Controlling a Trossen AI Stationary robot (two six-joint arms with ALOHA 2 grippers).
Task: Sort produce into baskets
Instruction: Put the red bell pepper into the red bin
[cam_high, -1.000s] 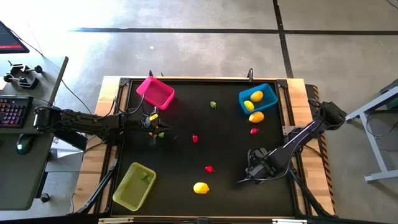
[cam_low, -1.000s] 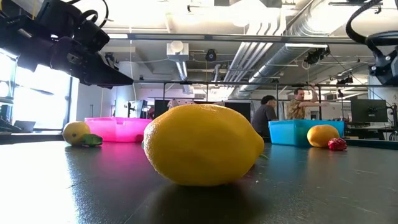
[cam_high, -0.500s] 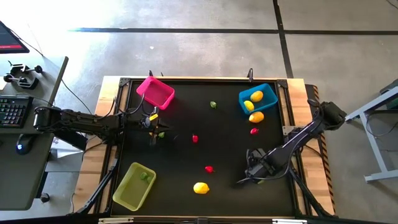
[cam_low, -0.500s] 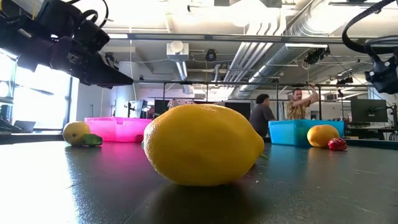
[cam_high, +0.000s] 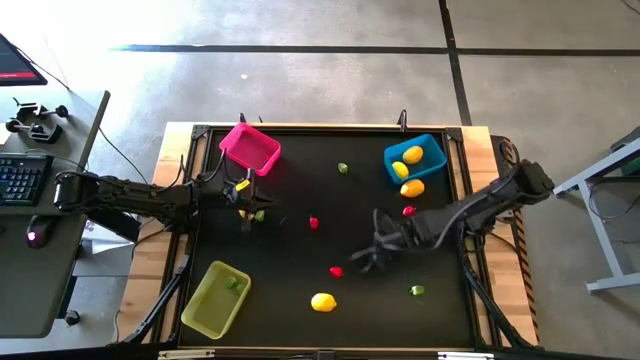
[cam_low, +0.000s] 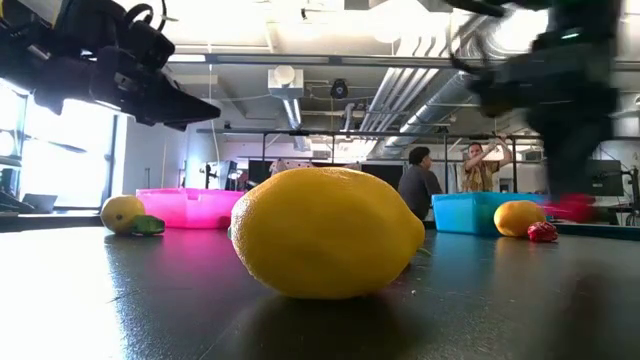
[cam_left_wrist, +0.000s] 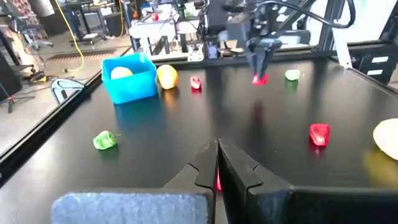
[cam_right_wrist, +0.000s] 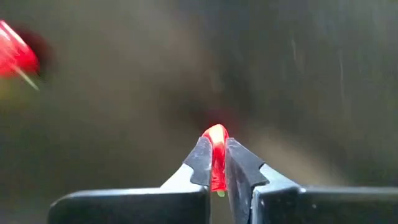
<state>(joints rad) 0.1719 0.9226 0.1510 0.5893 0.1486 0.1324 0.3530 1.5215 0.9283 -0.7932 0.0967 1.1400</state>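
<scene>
My right gripper (cam_high: 358, 266) hangs over the table's middle, shut on a small red piece (cam_right_wrist: 216, 134). The same piece (cam_left_wrist: 260, 79) also shows in the left wrist view. Another red piece (cam_high: 336, 271) lies just left of the gripper, and a green piece (cam_high: 417, 290) to its near right. My left gripper (cam_high: 246, 204) hovers shut near the pink basket (cam_high: 250, 148), beside a lemon (cam_high: 243, 187) and a green piece (cam_high: 260, 214). A red sliver (cam_left_wrist: 217, 182) shows in the slit between its fingers; held or behind them, I cannot tell. My right gripper pinches the thin red piece between its two fingers (cam_right_wrist: 200, 155), and the piece's rounded end (cam_right_wrist: 216, 129) pokes out past the tips. The fingers point steeply down from above. The piece hangs clear of the table, above its own reflection.
The blue basket (cam_high: 413, 160) at the far right holds two lemons, with a lemon (cam_high: 411, 187) and a red piece (cam_high: 408, 211) beside it. The yellow-green basket (cam_high: 215, 298) at the near left holds a green piece. A lemon (cam_high: 322, 301), a red piece (cam_high: 314, 222) and a green piece (cam_high: 343, 168) lie loose.
My right gripper has swept from the near right of the table toward the left and a little toward the far edge, rolling as it went. A green piece now shows where it stood.
</scene>
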